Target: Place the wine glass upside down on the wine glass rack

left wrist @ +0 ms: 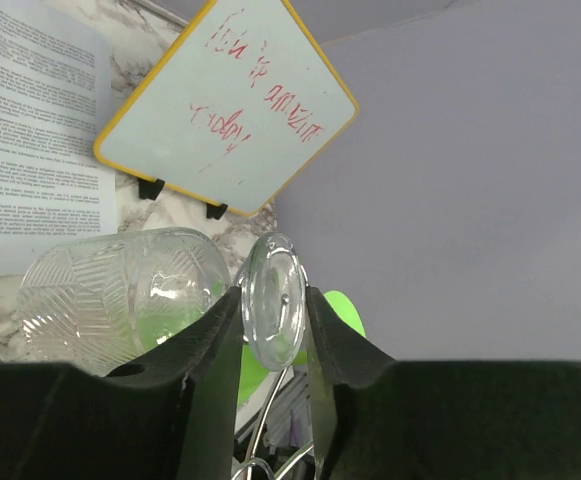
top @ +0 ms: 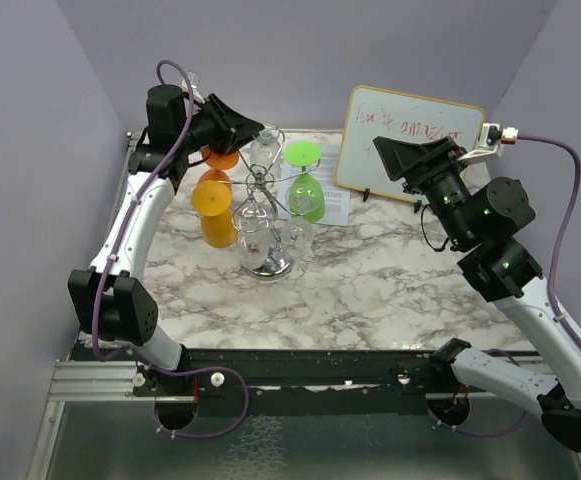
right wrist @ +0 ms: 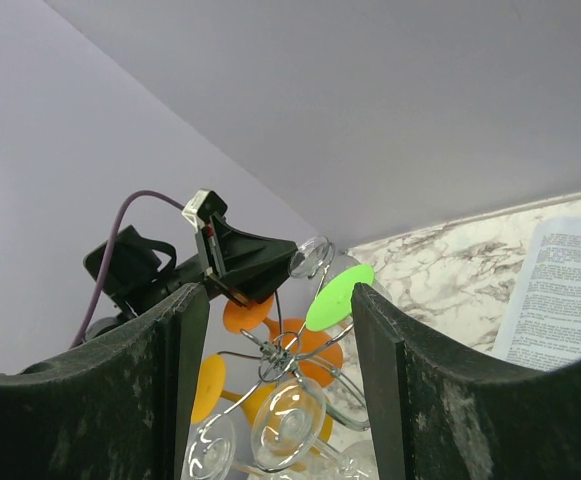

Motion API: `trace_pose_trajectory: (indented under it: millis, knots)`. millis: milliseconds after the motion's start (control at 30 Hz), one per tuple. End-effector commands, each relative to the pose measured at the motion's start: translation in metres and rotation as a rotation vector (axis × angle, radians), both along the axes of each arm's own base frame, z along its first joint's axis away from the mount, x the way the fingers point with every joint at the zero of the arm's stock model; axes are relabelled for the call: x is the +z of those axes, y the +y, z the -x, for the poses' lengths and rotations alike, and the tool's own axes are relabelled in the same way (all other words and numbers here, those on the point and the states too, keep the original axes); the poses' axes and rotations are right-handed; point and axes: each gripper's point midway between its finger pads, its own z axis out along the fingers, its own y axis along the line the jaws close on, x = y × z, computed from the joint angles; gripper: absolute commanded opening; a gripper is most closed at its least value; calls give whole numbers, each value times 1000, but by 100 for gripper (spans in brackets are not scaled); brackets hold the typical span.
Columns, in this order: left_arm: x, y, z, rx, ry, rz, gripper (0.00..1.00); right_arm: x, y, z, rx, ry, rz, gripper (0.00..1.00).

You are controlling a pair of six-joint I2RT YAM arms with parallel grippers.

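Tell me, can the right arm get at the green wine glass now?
Probably yes: the green wine glass hangs on the right side of the wine glass rack, facing the open right gripper, and nothing stands between them.

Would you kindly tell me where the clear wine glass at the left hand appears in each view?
Top external: clear wine glass upper centre, at the left hand's tip.
Left wrist: lower centre, its foot between the fingers.
Right wrist: its foot shows at centre, beside the left hand.
Shared landmark: the printed sheet, in all three.
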Motion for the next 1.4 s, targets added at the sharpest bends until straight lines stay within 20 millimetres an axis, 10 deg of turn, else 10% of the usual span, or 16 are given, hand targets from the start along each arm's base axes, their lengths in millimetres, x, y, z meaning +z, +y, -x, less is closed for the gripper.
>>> trace_pose_trajectory:
  millis: [0, 833, 1033, 1200, 1367]
  knots:
    - [44, 11, 7, 50, -135, -9, 34, -4, -5, 0, -21, 11, -7, 63]
    - [80, 41, 24, 171, -286, -161, 66, -14, -14, 3, -56, 36, 27, 64]
    - [92, 66, 53, 241, -378, -337, 84, -63, -39, 5, -158, 170, 221, 70]
    - [71, 100, 96, 302, -400, -563, 98, -102, -73, 20, -256, 253, 401, 98]
    - [50, 143, 142, 431, -383, -755, 99, -109, -114, 36, -392, 299, 477, 100]
